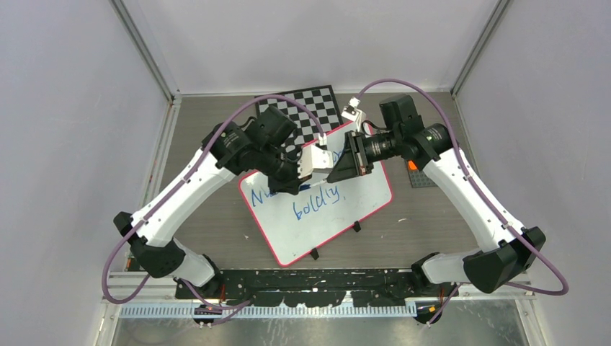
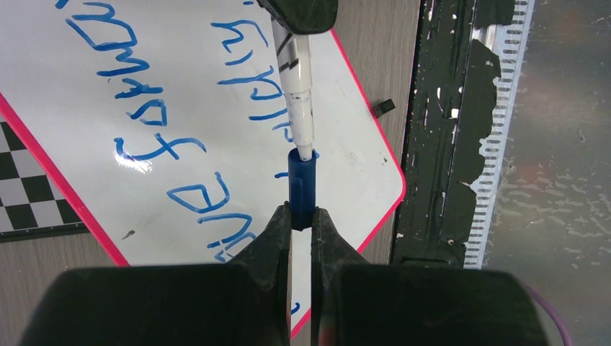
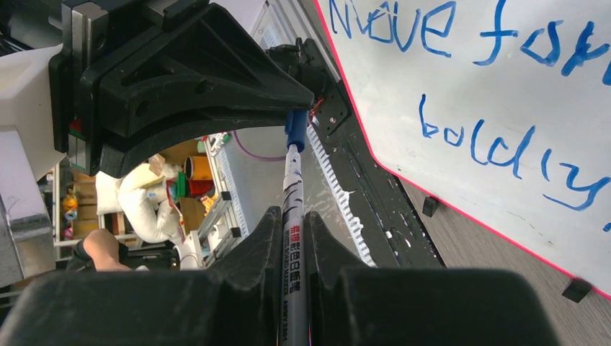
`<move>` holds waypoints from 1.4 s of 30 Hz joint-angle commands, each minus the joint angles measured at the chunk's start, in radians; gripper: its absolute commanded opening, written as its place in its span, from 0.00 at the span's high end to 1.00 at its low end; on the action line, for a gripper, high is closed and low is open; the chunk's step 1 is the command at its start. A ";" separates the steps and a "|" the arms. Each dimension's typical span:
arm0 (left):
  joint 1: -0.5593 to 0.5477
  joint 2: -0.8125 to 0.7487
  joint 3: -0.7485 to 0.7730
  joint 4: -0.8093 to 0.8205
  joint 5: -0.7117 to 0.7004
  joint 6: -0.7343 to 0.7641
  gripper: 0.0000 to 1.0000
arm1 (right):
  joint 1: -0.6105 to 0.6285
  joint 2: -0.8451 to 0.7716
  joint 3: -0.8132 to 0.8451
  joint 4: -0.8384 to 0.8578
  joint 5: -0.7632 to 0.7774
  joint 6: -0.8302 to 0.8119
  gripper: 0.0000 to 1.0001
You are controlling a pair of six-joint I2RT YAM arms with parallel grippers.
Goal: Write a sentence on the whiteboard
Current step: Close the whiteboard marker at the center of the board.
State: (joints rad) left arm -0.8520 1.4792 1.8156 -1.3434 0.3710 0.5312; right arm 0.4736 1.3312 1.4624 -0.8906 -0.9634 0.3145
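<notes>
The whiteboard [image 1: 339, 216] lies tilted on the table, with a red-pink rim and black clip feet. It bears the sentence [image 1: 317, 198] in blue; the right wrist view reads "Move for..." over "boldly" [image 3: 497, 148], and the left wrist view shows it upside down [image 2: 144, 144]. My left gripper [image 2: 301, 216] is shut on the blue marker cap [image 2: 302, 186]. My right gripper [image 3: 292, 216] is shut on the white marker [image 3: 293, 238]. The marker's tip sits in the mouth of the cap [image 3: 295, 130] above the board's middle. The two grippers meet at about a right angle.
A black-and-white checkered board [image 1: 310, 108] lies behind the whiteboard, partly under the left arm. A dark grey plate with an orange piece [image 1: 416, 173] lies at the right. A black perforated rail [image 1: 317, 277] runs along the near edge. Grey walls stand on both sides.
</notes>
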 commanded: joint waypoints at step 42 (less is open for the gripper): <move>-0.064 0.142 0.322 0.317 0.184 -0.210 1.00 | 0.140 0.057 0.027 0.002 0.079 -0.060 1.00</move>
State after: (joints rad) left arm -0.8715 1.6093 2.0090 -1.4284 0.4034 0.3466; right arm 0.5457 1.3426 1.4891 -0.8913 -0.8917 0.2714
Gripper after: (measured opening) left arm 0.057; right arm 0.169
